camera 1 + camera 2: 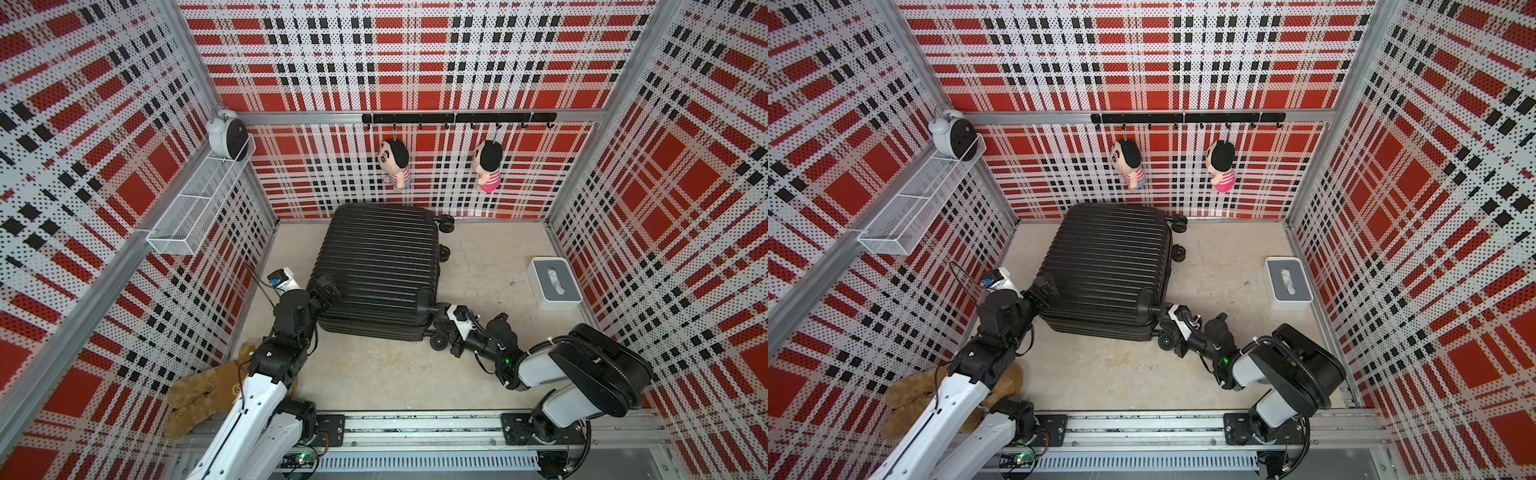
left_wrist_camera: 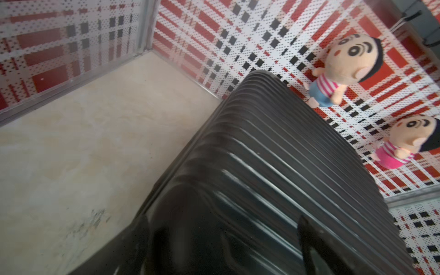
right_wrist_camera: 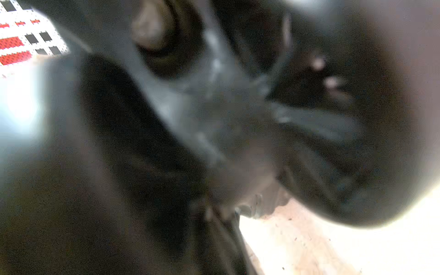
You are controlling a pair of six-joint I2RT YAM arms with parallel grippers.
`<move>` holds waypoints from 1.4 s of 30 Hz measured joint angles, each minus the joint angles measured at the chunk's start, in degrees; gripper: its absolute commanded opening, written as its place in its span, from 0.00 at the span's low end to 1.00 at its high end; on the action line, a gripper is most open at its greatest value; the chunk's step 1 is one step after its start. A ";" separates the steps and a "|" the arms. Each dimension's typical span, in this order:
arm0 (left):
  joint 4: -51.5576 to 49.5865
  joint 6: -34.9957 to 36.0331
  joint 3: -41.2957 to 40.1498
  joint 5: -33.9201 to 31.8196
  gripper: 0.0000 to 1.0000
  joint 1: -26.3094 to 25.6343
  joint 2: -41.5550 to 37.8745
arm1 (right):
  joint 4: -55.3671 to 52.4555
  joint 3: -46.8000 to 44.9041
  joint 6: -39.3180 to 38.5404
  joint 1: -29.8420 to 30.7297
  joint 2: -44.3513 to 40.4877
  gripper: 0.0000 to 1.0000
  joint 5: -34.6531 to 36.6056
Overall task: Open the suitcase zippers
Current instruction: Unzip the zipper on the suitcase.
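Lying flat on the tabletop (image 1: 395,374), the black suitcase (image 1: 378,262) sits close to the back wall, with its wheels on its right side. The left tool (image 1: 326,291) is at the suitcase's near left corner, jaws spread wide and holding nothing. The right tool (image 1: 436,312) is pressed together at the suitcase's near right corner, just beside a wheel (image 1: 438,341). The right wrist view is too blurred to tell what it pinches. A white tissue box (image 1: 555,283) stands well right of the suitcase.
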 measured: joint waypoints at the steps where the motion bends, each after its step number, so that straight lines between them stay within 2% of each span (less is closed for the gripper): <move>1: -0.15 -0.04 0.00 1.22 0.98 2.23 0.00 | -1.11 -0.02 -0.13 0.33 -0.83 0.00 0.46; 6: 0.70 -0.52 -0.24 7.37 0.98 10.01 0.46 | -5.33 -0.15 -0.76 1.86 -3.98 0.00 2.34; 11: 2.93 -0.94 -1.86 12.09 0.98 13.11 1.99 | -9.27 -0.13 -1.66 4.46 -6.82 0.00 4.81; 24: 7.54 -2.34 -4.48 19.69 0.98 13.51 4.07 | -23.32 1.03 -2.69 8.31 -15.91 0.00 6.60; 37: 8.63 -2.80 -5.81 19.85 0.98 12.17 2.80 | -40.24 5.79 -2.16 12.44 -22.36 0.00 12.81; 42: 7.89 -2.73 -5.81 19.45 0.98 13.79 2.51 | -48.70 7.15 -0.59 13.60 -27.12 0.00 15.41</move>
